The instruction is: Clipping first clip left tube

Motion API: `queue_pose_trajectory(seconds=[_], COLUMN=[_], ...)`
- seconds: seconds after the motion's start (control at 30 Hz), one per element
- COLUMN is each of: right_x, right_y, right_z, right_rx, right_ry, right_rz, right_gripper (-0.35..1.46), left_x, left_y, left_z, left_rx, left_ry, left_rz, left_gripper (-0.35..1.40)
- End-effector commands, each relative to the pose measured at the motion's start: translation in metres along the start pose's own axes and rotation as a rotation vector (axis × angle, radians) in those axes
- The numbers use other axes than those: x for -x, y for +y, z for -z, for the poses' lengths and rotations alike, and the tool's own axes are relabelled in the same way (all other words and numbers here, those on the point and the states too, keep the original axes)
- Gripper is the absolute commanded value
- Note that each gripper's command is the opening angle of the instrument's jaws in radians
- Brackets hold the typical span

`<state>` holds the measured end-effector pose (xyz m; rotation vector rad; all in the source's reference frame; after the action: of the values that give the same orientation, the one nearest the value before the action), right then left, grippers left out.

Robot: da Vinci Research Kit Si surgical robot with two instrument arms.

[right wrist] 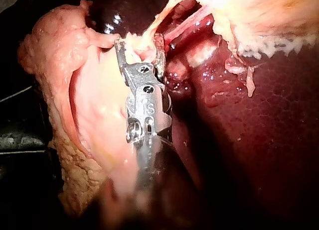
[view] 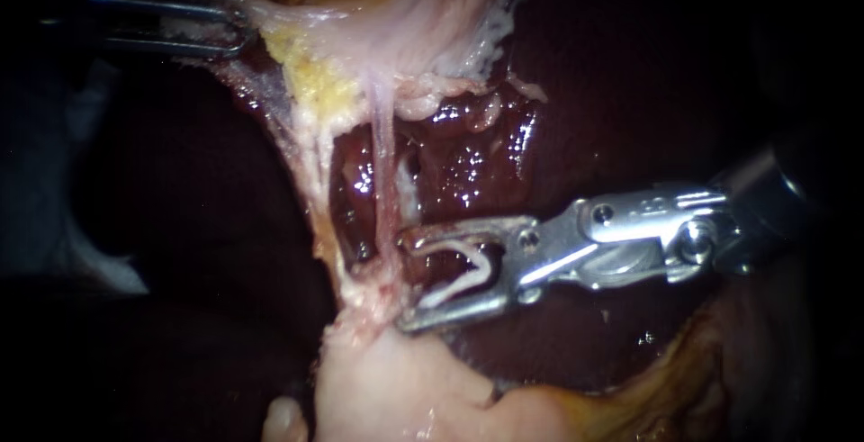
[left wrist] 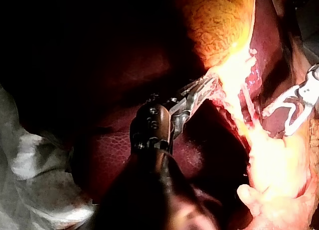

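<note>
A thin pink tube runs down from the pale tissue at the top to a pale fatty mass. My right instrument comes in from the right. Its jaws stand wide apart with a white clip seated between them, touching both. The jaw tips reach the tube's lower end, and I cannot tell whether the tube lies inside them. In the right wrist view, pale tissue sits between the jaws of my right instrument, with the tube just beyond. My left instrument is shut on a pale membrane and holds it taut to the upper left.
Dark red liver fills the background, with a wet raw patch behind the tube. A whitish-yellow band of tissue runs beside the tube on its left. In the left wrist view, yellow-lit gallbladder lies ahead of the left instrument's jaws.
</note>
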<state>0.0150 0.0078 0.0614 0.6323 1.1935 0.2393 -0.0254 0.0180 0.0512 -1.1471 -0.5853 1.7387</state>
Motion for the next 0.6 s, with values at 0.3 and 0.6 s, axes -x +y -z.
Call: queue_pose_trajectory(seconds=[0.3,0.6], right_x=[0.0006,0.0023], right_y=[0.0014,0.0036], right_z=[-0.0019,-0.0026], right_rx=[0.01,0.016], right_ry=[0.004,0.001], right_rz=[-0.013,-0.011], right_gripper=[0.5,0.5], left_x=[0.0,0.0], left_y=[0.0001,0.0003], left_z=[0.0,-0.0001], left_rx=[-0.001,-0.002], left_ry=[0.0,0.001], left_rz=[0.0,0.001], left_gripper=[-0.35,-0.35])
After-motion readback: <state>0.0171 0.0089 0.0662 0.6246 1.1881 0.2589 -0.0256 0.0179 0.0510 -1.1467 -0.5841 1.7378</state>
